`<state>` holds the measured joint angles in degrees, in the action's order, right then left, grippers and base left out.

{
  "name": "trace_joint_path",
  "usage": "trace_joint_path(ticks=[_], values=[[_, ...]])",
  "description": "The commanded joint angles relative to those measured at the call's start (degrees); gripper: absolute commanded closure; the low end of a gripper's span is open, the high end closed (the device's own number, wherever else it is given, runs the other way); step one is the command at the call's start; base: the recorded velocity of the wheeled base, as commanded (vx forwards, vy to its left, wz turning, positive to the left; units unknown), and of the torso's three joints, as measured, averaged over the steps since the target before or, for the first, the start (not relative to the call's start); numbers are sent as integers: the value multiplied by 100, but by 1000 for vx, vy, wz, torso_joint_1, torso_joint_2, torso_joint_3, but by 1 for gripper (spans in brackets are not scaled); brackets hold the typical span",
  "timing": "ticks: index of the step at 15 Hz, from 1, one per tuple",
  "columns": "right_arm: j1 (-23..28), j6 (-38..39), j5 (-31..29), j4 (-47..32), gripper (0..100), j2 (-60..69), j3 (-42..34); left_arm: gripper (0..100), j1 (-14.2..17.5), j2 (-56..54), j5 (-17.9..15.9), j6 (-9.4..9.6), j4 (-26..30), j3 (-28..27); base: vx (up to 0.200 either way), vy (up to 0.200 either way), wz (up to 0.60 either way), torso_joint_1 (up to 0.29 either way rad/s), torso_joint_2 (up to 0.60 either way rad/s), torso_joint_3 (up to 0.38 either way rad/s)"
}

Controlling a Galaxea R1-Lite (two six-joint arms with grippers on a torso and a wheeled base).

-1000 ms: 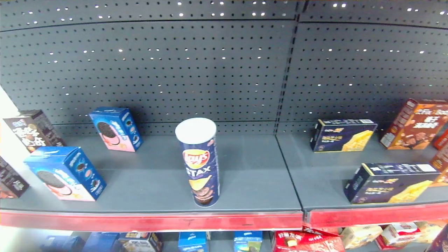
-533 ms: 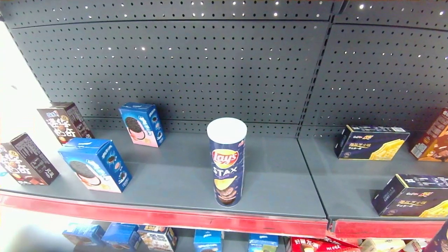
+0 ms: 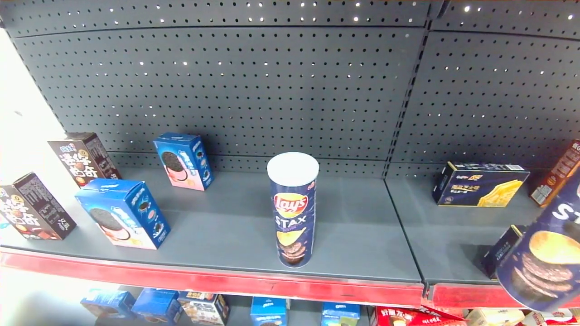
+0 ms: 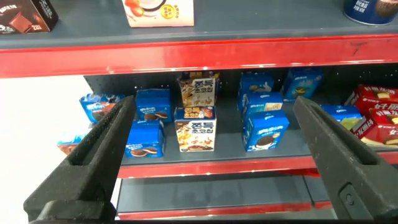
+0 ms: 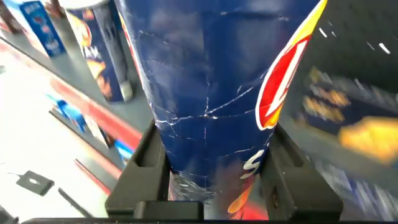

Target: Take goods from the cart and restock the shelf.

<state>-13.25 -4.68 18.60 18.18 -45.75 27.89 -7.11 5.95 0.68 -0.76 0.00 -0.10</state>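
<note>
A second chip can (image 3: 543,253) has entered, clamped in the right end effector (image 5: 214,165).

Two blue cookie boxes (image 3: 122,219) and two dark brown boxes (image 3: 34,213) stand left, a navy cracker box (image 3: 480,184) right.
</note>
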Motion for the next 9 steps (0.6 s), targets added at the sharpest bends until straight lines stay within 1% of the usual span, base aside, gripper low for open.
trace_joint_path(ticks=[1,4,5,6,8,9], values=[[-635,81,3,1601,100,-1762,-258,0,-1,12,2,-4,0,1,0,0,0,0,0,0],[-925,354,3,2823,100,-2834,-144,0,-1,12,2,5,0,1,0,0,0,0,0,0],[-986,486,12,2999,100,-3080,-29,0,-1,12,2,-4,0,1,0,0,0,0,0,0],[-1189,600,21,3157,100,-3528,225,0,-1,12,2,-4,0,1,0,0,0,0,0,0],[-1197,618,47,3377,100,-4179,762,0,-1,12,2,-4,0,1,0,0,0,0,0,0],[-1180,618,179,3394,100,-4407,1052,0,-1,12,2,-4,0,1,0,0,0,0,0,0]])
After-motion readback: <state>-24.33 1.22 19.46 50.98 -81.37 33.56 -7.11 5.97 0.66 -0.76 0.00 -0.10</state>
